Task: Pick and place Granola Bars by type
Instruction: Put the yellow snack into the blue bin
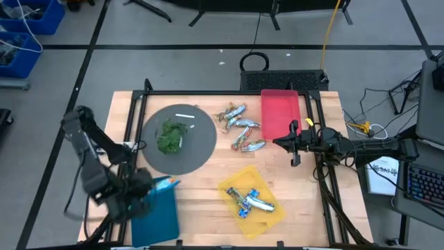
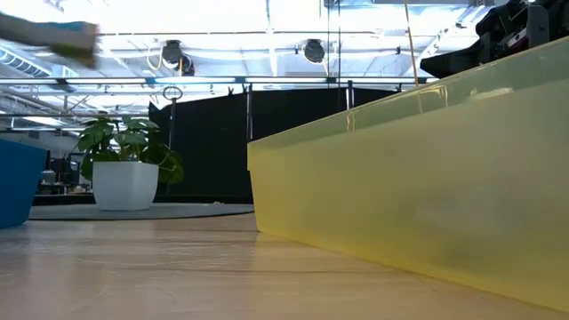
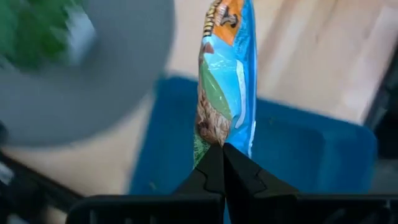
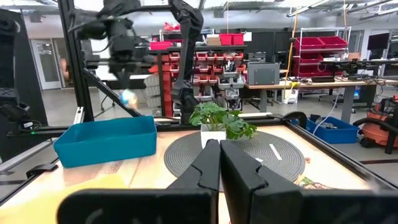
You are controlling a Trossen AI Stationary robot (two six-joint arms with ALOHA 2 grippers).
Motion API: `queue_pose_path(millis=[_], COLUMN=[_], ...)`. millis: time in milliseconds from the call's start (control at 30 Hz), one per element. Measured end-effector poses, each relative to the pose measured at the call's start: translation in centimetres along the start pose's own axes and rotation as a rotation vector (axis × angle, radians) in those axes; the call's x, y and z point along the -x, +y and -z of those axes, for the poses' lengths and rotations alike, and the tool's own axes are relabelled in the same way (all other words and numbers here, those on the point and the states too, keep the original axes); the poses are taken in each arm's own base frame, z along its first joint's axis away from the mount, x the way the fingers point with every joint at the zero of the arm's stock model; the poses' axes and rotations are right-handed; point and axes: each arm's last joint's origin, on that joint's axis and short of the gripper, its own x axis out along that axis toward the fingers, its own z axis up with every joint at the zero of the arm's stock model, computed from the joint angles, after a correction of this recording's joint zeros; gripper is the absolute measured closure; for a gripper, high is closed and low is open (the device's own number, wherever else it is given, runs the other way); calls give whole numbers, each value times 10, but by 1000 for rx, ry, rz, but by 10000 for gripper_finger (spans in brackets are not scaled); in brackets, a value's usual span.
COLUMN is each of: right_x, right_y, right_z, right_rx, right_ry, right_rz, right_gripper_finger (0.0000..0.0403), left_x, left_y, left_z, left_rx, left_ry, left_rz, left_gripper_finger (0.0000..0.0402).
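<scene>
Left gripper [image 3: 222, 163] hangs over the blue bin [image 1: 154, 215] at the table's near left, fingers clamped on one end of a blue granola bar [image 3: 227, 81] (wrapper shows oats and a green patch). Right gripper [image 1: 292, 144] waits above the table beside the red bin [image 1: 279, 114], fingers closed on nothing. A loose cluster of bars [image 1: 241, 128] lies between the grey round mat [image 1: 194, 149] and the red bin. More bars [image 1: 250, 201] sit in the yellow bin [image 1: 244, 176].
</scene>
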Motion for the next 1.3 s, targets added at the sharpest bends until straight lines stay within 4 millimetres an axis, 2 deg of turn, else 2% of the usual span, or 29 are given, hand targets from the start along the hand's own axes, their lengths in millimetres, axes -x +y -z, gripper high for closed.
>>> queue_pose_path(millis=[133, 300, 467, 600, 833, 1000, 1133, 1300], right_x=[0, 0, 0, 0, 0, 0, 0, 0], right_y=[0, 0, 0, 0, 0, 0, 0, 0], right_z=[0, 0, 0, 0, 0, 0, 0, 0], right_rx=[0, 0, 0, 0, 0, 0, 0, 0], right_ry=[0, 0, 0, 0, 0, 0, 0, -1], right_rz=[0, 0, 0, 0, 0, 0, 0, 0], right_gripper_finger=[398, 398, 398, 399, 398, 399, 399, 399], left_x=[-8, -23, -40, -59, -89, -103, -108, -103], left_y=[-15, -26, -34, -34, -14, 0, 2, -4], left_z=[33, 52, 55, 56, 61, 62, 60, 56], left_rx=[89, 193, 224, 245, 266, 232, 224, 121], left_ry=[118, 145, 125, 181, 286, 282, 311, 337], left_rz=[-53, -140, -213, -263, -365, -418, -423, -380], left_gripper_finger=[401, 401, 401, 401, 401, 401, 377, 332])
